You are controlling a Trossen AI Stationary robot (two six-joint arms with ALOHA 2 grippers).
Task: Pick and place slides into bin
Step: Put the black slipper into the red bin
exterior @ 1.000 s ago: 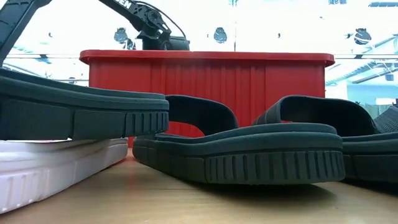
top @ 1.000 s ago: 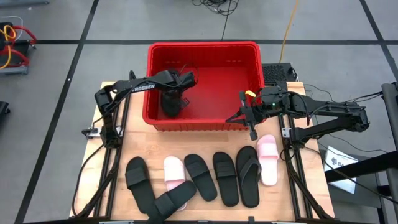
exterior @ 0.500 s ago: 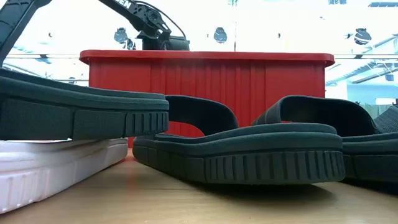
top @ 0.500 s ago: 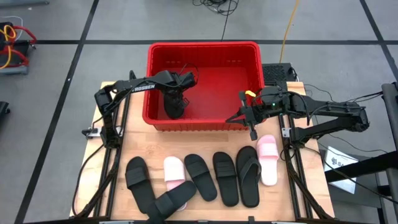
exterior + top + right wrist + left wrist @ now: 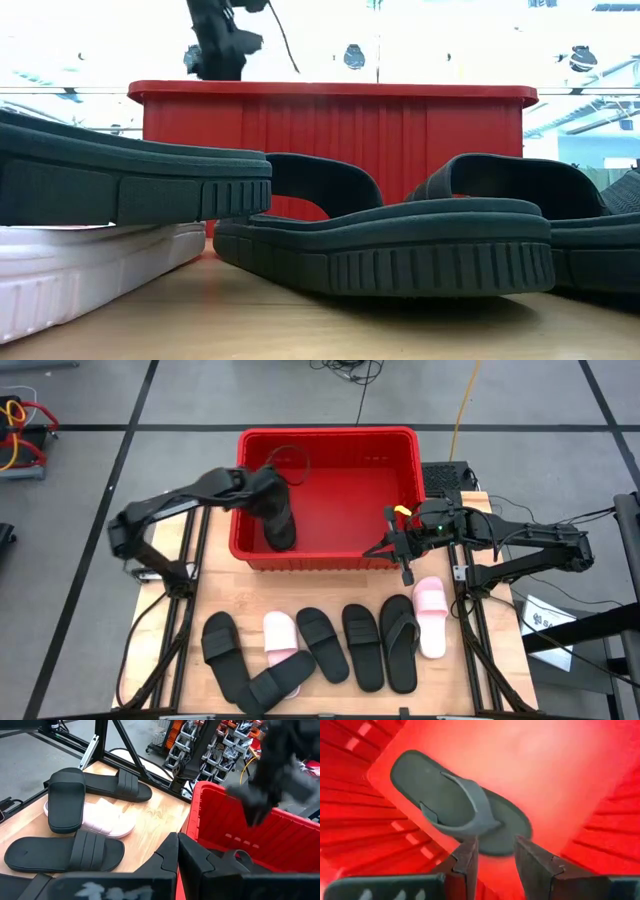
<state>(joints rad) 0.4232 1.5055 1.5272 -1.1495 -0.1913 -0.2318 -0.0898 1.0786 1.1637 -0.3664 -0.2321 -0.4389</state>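
Left tool (image 5: 495, 857) is over the left part of the red bin (image 5: 325, 435), fingers parted, holding nothing; a black flip-flop (image 5: 457, 802) lies free on the bin floor just below it, strap up; right tool (image 5: 402, 550) hangs at the bin's near right corner, pinched closed and empty; seven slides remain on the wooden surface (image 5: 240, 595) in front of the bin: five black (image 5: 365, 645) and two pink (image 5: 431, 615); the far-left black pair overlaps, one lying partly across the second pink slide (image 5: 281, 638).
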